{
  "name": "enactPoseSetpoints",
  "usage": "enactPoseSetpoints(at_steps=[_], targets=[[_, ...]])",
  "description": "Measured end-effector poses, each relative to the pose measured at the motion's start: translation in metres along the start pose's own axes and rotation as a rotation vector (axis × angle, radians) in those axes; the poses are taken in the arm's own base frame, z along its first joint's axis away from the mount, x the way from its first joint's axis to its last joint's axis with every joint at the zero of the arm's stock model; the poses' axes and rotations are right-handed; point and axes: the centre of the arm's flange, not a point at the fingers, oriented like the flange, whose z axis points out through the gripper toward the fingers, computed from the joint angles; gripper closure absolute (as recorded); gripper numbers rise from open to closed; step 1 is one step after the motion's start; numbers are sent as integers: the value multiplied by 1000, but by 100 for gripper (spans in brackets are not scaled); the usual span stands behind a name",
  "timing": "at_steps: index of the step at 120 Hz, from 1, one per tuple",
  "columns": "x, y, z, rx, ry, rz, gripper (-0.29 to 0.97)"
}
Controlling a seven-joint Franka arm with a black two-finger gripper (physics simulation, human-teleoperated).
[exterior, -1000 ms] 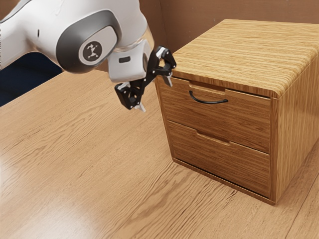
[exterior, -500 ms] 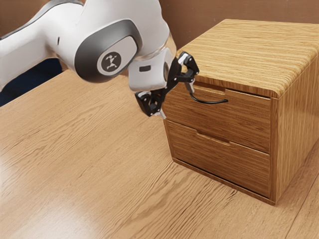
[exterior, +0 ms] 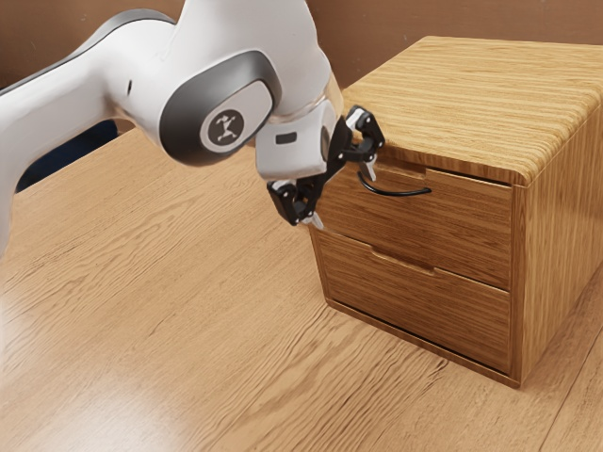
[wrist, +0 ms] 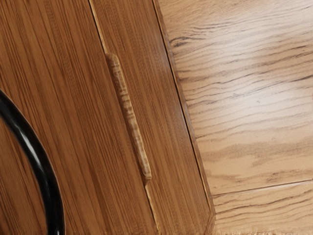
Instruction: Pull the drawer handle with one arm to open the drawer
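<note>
A wooden cabinet [exterior: 471, 94] stands at the exterior view's right, with its upper drawer [exterior: 452, 221] shut flush with the front. A thin black curved handle [exterior: 400, 193] is fixed to that drawer. My gripper [exterior: 341, 184] is open wide at the handle's left end, by the cabinet's front left corner. One finger [exterior: 363, 132] sits just above the handle's end and the other finger [exterior: 301, 202] hangs lower, off the cabinet's edge. Nothing is held. In the wrist view the black handle [wrist: 36, 156] curves close to the hand over the drawer front.
A lower drawer [exterior: 424, 301] with a wooden lip pull [exterior: 403, 262] [wrist: 129, 117] sits beneath, also shut. The wooden tabletop [exterior: 170, 311] [wrist: 244, 98] stretches out in front of the cabinet and toward the exterior view's left.
My arm has swung toward the exterior view's right, bringing the open gripper from beside the cabinet's corner up to the handle's left end. The drawer has not moved.
</note>
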Motion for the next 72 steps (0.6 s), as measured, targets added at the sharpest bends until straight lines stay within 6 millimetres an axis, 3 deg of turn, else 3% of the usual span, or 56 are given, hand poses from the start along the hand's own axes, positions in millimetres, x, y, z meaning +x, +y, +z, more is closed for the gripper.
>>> enactPoseSetpoints(at_steps=[16,72], targets=[[-7,2,3,-7,-5,-12,2],[7,1,12,-25,8,10,2]])
